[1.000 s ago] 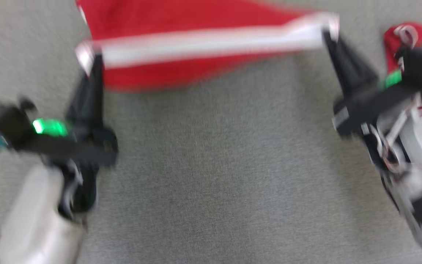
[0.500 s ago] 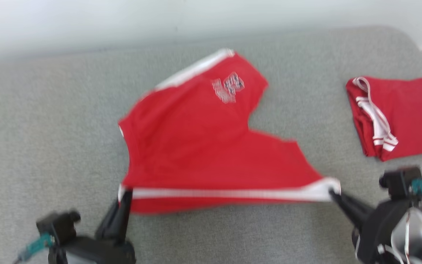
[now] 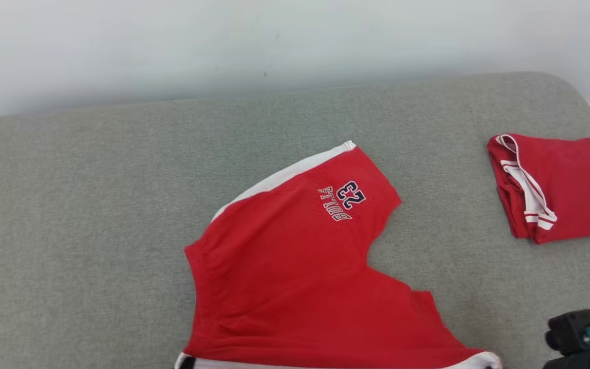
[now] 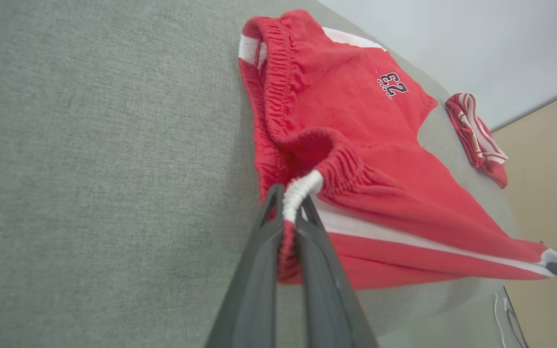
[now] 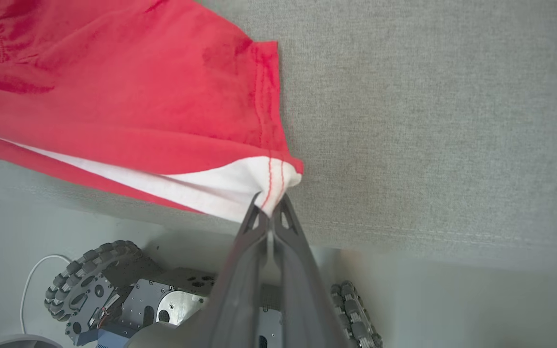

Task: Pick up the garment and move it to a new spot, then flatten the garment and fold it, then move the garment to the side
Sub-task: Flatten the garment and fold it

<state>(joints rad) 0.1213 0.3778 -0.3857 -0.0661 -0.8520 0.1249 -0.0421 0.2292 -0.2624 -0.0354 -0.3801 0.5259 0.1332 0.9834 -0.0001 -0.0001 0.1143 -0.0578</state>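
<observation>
Drawn nearer the robot since half a second ago, judged against the folded piece beside them: red shorts (image 3: pixel 295 277). Head camera tipped upward over the same stretch, so more pale wall (image 3: pixel 274 41) on show.

Now spread across the middle of the grey cushion (image 3: pixel 95 205). Far leg flat, "23" print (image 3: pixel 350 195) facing up. Near side raised along the front edge.

Left gripper (image 4: pixel 289 203) clenched on the gathered waistband corner, right where the white side stripe (image 4: pixel 404 237) ends. Fabric bunched between the two dark fingers.

Right gripper (image 5: pixel 270 205) pinched tight on the hem corner at the other end of that stripe. Red stitching just above the fingertips.

Stripe pulled fairly taut between both grips, sagging only slightly. Near edge of the shorts apparently past the cushion's front lip, though hard to judge from the wrist angle.

Off to the robot's right, well apart from the shorts: a second red garment (image 3: pixel 561 187), folded, white trim turned toward the shorts.

Below the right gripper, beyond the cushion edge: the robot's wheeled base (image 5: pixel 95 290) and a white cable (image 5: pixel 29 275) beside it.
</observation>
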